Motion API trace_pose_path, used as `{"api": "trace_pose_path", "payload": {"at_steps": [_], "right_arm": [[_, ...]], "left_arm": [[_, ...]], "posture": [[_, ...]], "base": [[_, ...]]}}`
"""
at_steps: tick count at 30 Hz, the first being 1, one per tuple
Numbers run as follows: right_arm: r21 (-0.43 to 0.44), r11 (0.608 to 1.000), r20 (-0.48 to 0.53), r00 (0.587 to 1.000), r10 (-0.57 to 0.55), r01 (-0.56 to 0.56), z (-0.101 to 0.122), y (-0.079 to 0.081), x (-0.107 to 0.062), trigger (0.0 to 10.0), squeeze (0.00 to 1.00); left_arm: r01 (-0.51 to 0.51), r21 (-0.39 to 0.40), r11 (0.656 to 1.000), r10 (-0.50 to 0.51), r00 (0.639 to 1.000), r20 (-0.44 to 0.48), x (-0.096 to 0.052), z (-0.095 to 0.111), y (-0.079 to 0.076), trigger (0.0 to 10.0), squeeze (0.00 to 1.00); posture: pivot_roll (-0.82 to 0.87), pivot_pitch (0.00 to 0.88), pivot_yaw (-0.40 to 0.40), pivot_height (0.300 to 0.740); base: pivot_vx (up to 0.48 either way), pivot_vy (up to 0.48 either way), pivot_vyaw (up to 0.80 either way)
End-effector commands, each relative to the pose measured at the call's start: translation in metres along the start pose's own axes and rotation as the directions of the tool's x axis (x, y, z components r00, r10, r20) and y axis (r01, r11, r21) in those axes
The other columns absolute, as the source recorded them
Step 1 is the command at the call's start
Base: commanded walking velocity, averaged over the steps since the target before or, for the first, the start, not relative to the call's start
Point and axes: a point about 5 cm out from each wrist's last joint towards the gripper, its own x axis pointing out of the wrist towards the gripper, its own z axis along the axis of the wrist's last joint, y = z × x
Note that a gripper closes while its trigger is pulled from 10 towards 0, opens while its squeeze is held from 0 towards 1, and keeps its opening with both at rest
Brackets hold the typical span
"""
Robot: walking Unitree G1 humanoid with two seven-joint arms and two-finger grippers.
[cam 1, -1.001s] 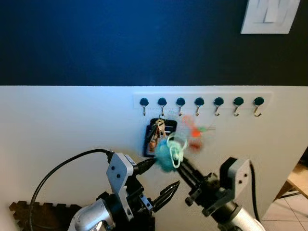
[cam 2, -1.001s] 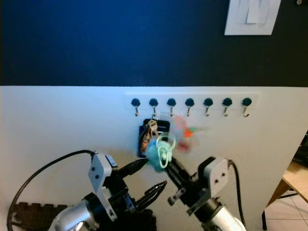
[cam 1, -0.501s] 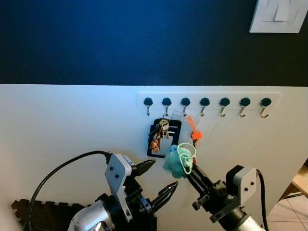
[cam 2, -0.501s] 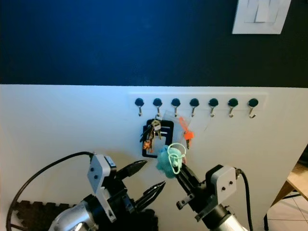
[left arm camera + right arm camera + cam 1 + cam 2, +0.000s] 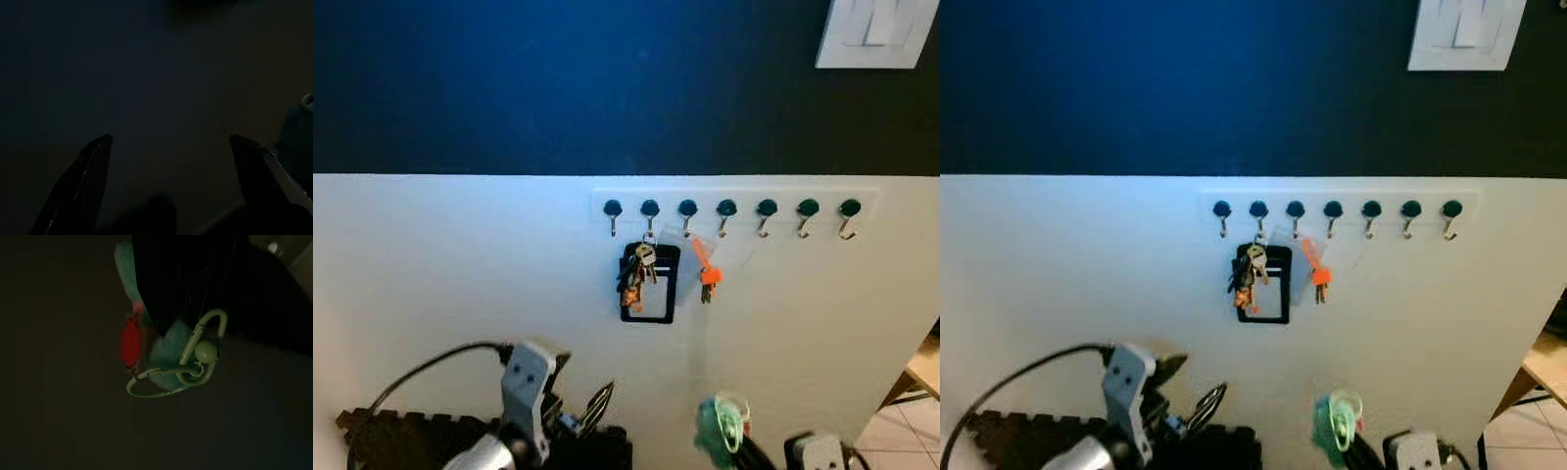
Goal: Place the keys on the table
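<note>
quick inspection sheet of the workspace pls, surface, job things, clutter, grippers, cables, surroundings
surface: part of a wooden table at the right edge; a white lower wall faces the robot.
job's things: teal fluffy keychain with a pale green carabiner, off the hooks and low down, held at the right gripper.
clutter: key bunch with a black card holder on the second hook; orange tag hanging from the third hook.
grippers: left gripper open, holding nothing, low down; right gripper shut on the keychain.
cables: black cable looping to the left arm.
surroundings: hook rail, dark blue upper wall, white switch plate, dark puzzle mat.
</note>
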Motion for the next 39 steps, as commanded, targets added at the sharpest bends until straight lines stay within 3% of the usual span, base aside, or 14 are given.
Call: {"api": "trace_pose_path", "payload": {"at_steps": [1, 3, 5, 7, 8, 9, 11, 13, 16, 18, 19, 22, 32, 39], "right_arm": [[0.091, 0.981, -0.125, 0.979, -0.158, 0.17, -0.036, -0.014, -0.003, 0.0, 0.0], [0.12, 0.967, -0.171, 0.964, -0.202, 0.224, -0.046, -0.016, -0.003, 0.0, 0.0], [0.134, 0.945, -0.273, 0.928, -0.253, 0.298, -0.066, -0.021, -0.001, 1.5, 0.0], [0.124, 0.944, -0.3, 0.918, -0.258, 0.306, -0.071, -0.022, 0.0, 1.5, 0.0], [0.104, 0.943, -0.342, 0.901, -0.265, 0.317, -0.077, -0.023, 0.003, 10.0, 0.0], [0.089, 0.943, -0.365, 0.891, -0.269, 0.321, -0.08, -0.023, 0.005, 10.0, 0.0], [0.089, 0.943, -0.365, 0.891, -0.269, 0.321, -0.08, -0.023, 0.005, 10.0, 0.0], [0.086, 0.95, -0.427, 0.873, -0.237, 0.3, -0.089, -0.02, 0.012, 10.0, 0.0], [0.057, 0.962, -0.513, 0.834, -0.202, 0.268, -0.1, -0.017, 0.012, 10.0, 0.0], [0.056, 0.96, -0.553, 0.808, -0.2, 0.276, -0.105, -0.016, 0.009, 10.0, 0.0], [0.005, 0.964, -0.629, 0.75, -0.204, 0.266, -0.116, -0.016, -0.001, 10.0, 0.0], [0.013, 0.953, -0.655, 0.723, -0.219, 0.301, -0.12, -0.019, -0.007, 10.0, 0.0], [0.025, 0.939, -0.656, 0.714, -0.243, 0.342, -0.127, -0.015, -0.013, 10.0, 0.0], [0.049, 0.937, -0.659, 0.716, -0.23, 0.346, -0.129, -0.01, -0.011, 10.0, 0.0]], "left_arm": [[-0.049, 0.003, 0.999, 0.048, 0.974, -0.22, -0.021, -0.05, 0.01, 10.0, 0.0], [-0.083, -0.011, 0.997, 0.076, 0.957, -0.281, -0.027, -0.064, 0.013, 10.0, 0.0], [-0.208, -0.018, 0.978, 0.183, 0.899, -0.398, -0.035, -0.092, 0.022, 10.0, 0.0], [-0.241, -0.017, 0.97, 0.211, 0.88, -0.426, -0.037, -0.099, 0.024, 10.0, 0.0], [-0.319, -0.028, 0.947, 0.266, 0.834, -0.483, -0.041, -0.113, 0.027, 10.0, 0.0], [-0.366, -0.036, 0.93, 0.296, 0.803, -0.517, -0.044, -0.122, 0.029, 10.0, 0.0], [-0.366, -0.036, 0.93, 0.296, 0.803, -0.517, -0.044, -0.122, 0.029, 10.0, 0.0], [-0.458, -0.007, 0.889, 0.348, 0.684, -0.642, -0.055, -0.146, 0.027, 10.0, 0.0], [-0.478, 0.005, 0.878, 0.339, 0.615, -0.712, -0.061, -0.161, 0.02, 10.0, 0.0], [-0.447, 0.011, 0.895, 0.317, 0.617, -0.721, -0.062, -0.164, 0.017, 10.0, 0.0], [-0.371, -0.001, 0.929, 0.264, 0.661, -0.702, -0.06, -0.167, 0.008, 10.0, 0.0], [-0.355, -0.036, 0.934, 0.225, 0.666, -0.712, -0.06, -0.17, 0.002, 10.0, 0.0], [-0.437, 0.002, 0.9, 0.302, 0.617, -0.727, -0.062, -0.179, 0.008, 10.0, 0.0], [-0.388, 0.043, 0.92, 0.291, 0.607, -0.739, -0.063, -0.182, 0.01, 10.0, 0.0]], "posture": [[0.05, 0.0, 0.047, 0.74], [0.05, 0.0, 0.047, 0.74], [0.06, 0.0, 0.042, 0.74], [0.06, 0.0, 0.042, 0.74], [0.06, 0.0, 0.041, 0.74], [0.06, 0.0, 0.041, 0.74], [0.06, 0.0, 0.041, 0.74], [0.05, 0.0, 0.039, 0.74], [0.06, 0.0, 0.033, 0.74], [0.06, 0.0, 0.031, 0.74], [0.06, 0.0, 0.024, 0.74], [0.06, 0.0, 0.021, 0.74], [0.04, 0.006, 0.029, 0.74], [0.05, 0.005, 0.022, 0.74]], "base": [[0.0, 0.0, 0.0], [0.0, 0.0, 0.0], [0.0, 0.0, 0.0], [0.0, 0.0, 0.0], [0.0, 0.0, 0.0], [0.0, 0.0, 0.0], [0.0, 0.0, 0.0], [0.0, 0.0, 0.0], [0.0, 0.0, 0.0], [0.0, 0.0, 0.0], [0.0, 0.0, 0.0], [0.0, 0.0, 0.0], [0.0, 0.0, 0.0], [0.0, 0.0, 0.0]]}}
